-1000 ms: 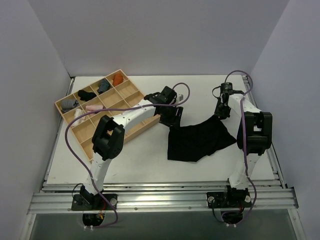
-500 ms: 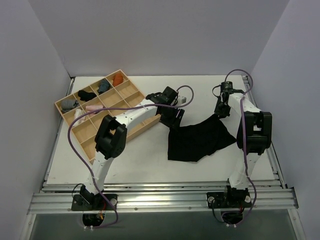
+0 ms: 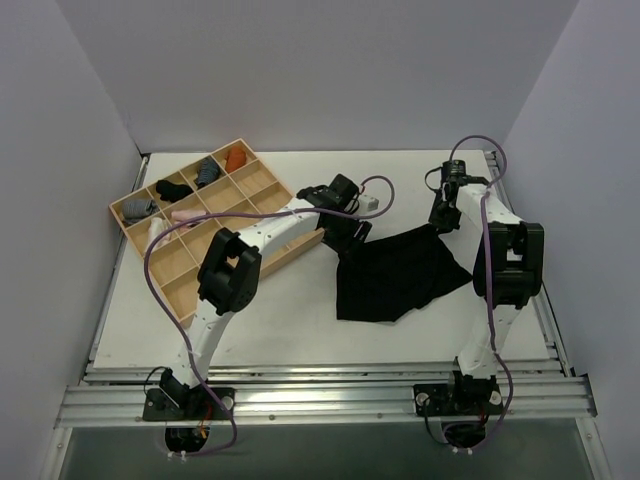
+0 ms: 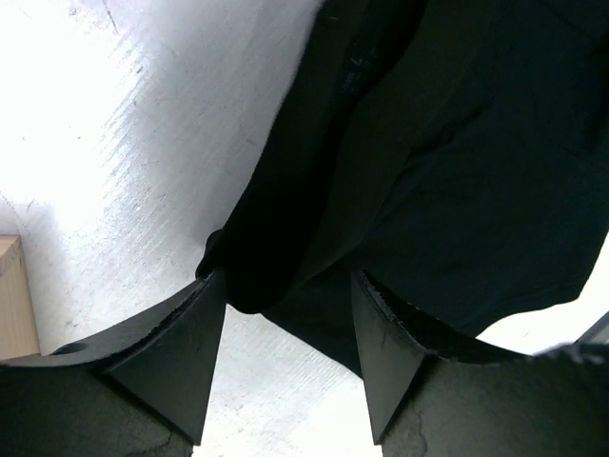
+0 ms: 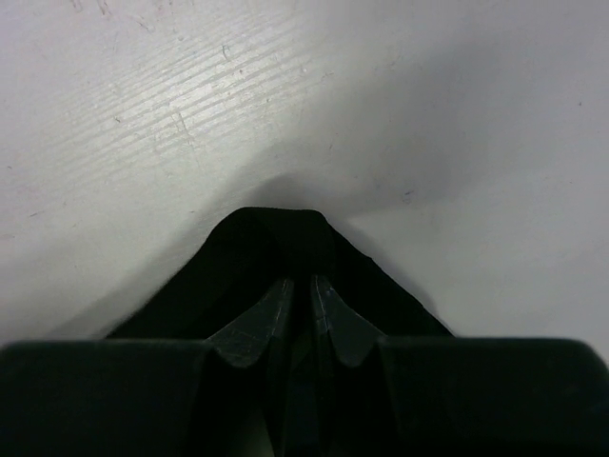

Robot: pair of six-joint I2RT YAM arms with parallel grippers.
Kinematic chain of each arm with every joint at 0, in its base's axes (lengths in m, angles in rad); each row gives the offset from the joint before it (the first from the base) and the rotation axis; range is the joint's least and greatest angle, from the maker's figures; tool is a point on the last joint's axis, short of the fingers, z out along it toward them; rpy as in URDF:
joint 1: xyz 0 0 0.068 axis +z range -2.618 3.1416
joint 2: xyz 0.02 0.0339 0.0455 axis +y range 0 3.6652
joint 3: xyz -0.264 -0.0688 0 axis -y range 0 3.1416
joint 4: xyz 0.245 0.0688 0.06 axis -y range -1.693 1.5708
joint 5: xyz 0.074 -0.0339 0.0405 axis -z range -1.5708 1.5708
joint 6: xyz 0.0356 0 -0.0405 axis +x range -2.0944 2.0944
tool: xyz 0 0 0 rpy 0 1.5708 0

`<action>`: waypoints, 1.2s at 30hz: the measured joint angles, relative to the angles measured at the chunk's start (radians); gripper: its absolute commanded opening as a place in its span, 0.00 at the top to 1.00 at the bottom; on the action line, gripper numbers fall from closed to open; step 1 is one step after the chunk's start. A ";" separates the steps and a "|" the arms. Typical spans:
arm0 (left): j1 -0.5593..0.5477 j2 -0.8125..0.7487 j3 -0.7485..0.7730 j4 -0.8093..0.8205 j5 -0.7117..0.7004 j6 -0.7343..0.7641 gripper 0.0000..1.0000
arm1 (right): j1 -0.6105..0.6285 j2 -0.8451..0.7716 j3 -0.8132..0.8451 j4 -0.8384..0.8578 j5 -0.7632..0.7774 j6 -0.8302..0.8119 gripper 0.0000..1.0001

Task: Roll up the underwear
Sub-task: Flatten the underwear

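Note:
The black underwear [image 3: 395, 275] lies spread on the white table between the arms. My left gripper [image 3: 351, 236] is at its far left corner. In the left wrist view the left gripper [image 4: 285, 300] is open, and a raised fold of the underwear [image 4: 447, 162] sits between and just beyond the fingers [image 4: 181, 343], touching the left one. My right gripper [image 3: 440, 216] is at the far right corner. In the right wrist view the right gripper [image 5: 303, 290] is shut on a peak of the underwear [image 5: 271, 238], held a little off the table.
A wooden compartment tray [image 3: 150, 265] stands at the far left, close to my left arm. It holds small rolled bundles: orange [image 3: 235, 158], grey [image 3: 207, 172], black [image 3: 172, 189] and pink [image 3: 188, 213]. White walls close in the table on three sides.
My left gripper has shifted slightly right, onto the underwear's far left corner. The right gripper keeps its hold, and the far right corner has risen slightly.

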 measured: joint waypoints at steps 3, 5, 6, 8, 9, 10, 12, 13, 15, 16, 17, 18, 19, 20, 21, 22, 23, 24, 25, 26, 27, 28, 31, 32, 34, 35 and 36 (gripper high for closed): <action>0.000 0.000 0.000 0.000 0.000 0.014 0.41 | 0.000 0.006 0.002 0.000 0.000 0.000 0.92; 0.000 0.000 0.000 -0.001 0.000 0.025 0.45 | 0.000 0.012 0.002 0.000 0.000 0.000 0.92; 0.000 0.000 -0.001 0.000 0.000 0.030 0.51 | 0.000 0.013 0.002 0.000 0.000 0.000 0.92; 0.000 0.000 -0.005 0.003 0.003 0.036 0.58 | 0.000 0.013 0.003 0.000 0.000 -0.001 0.92; 0.000 0.000 -0.011 0.006 0.009 0.041 0.61 | 0.000 0.013 0.003 0.000 0.000 -0.001 0.92; 0.000 0.000 -0.017 0.007 0.013 0.047 0.66 | 0.000 0.013 0.004 0.001 0.000 -0.001 0.92; 0.000 0.000 -0.028 0.008 0.023 0.052 0.70 | -0.001 0.013 0.004 0.000 -0.002 -0.001 0.92; 0.000 0.000 -0.030 0.006 0.027 0.055 0.71 | -0.001 0.013 0.005 0.000 -0.007 -0.001 0.92; 0.000 0.000 -0.030 0.007 0.035 0.055 0.71 | -0.002 0.013 0.007 0.000 -0.016 0.000 0.93; 0.000 0.000 -0.030 0.007 0.039 0.056 0.70 | -0.002 0.013 0.008 0.000 -0.019 0.000 0.93; 0.000 0.000 -0.030 0.007 0.042 0.056 0.65 | -0.002 0.014 0.009 -0.001 -0.020 0.000 0.93; 0.000 0.000 -0.030 0.006 0.043 0.058 0.62 | -0.002 0.014 0.011 -0.001 -0.023 0.000 0.93; 0.000 0.000 -0.030 0.006 0.045 0.058 0.60 | -0.002 0.016 0.015 -0.001 -0.024 0.000 0.93; 0.000 0.000 -0.030 0.006 0.047 0.060 0.57 | -0.002 0.019 0.020 -0.001 -0.026 0.000 0.93; 0.000 0.000 -0.030 0.007 0.049 0.061 0.55 | -0.002 0.023 0.024 0.000 -0.026 0.000 0.94; 0.000 0.000 -0.030 0.007 0.050 0.064 0.54 | -0.002 0.025 0.026 0.000 -0.027 0.000 0.94; 0.000 0.000 -0.031 0.007 0.051 0.066 0.51 | -0.002 0.027 0.026 0.000 -0.027 0.000 0.94; 0.000 0.000 -0.032 0.007 0.052 0.068 0.50 | -0.002 0.027 0.026 0.000 -0.027 0.000 0.94; 0.000 0.000 -0.033 0.008 0.053 0.070 0.48 | -0.002 0.028 0.026 0.000 -0.027 0.000 0.94; 0.000 0.000 -0.034 0.008 0.055 0.072 0.48 | -0.003 0.028 0.026 0.000 -0.027 0.000 0.94; 0.000 0.000 -0.034 0.007 0.060 0.074 0.47 | -0.004 0.028 0.026 0.000 -0.027 0.000 0.94; 0.000 0.000 -0.034 0.008 0.064 0.074 0.47 | -0.006 0.028 0.026 0.000 -0.027 0.000 0.94; 0.000 0.000 -0.034 0.008 0.072 0.086 0.47 | -0.008 0.028 0.026 0.000 -0.027 0.000 0.94; 0.000 0.000 -0.034 0.008 0.074 0.091 0.47 | -0.009 0.028 0.026 0.000 -0.027 0.000 0.94; -0.001 0.000 -0.033 0.008 0.078 0.100 0.47 | -0.011 0.028 0.026 0.000 -0.029 0.000 0.94; -0.001 0.000 -0.033 0.007 0.079 0.104 0.47 | -0.012 0.028 0.026 0.000 -0.030 0.000 0.94; -0.001 0.000 -0.033 0.007 0.080 0.108 0.47 | -0.013 0.028 0.026 0.000 -0.031 0.000 0.94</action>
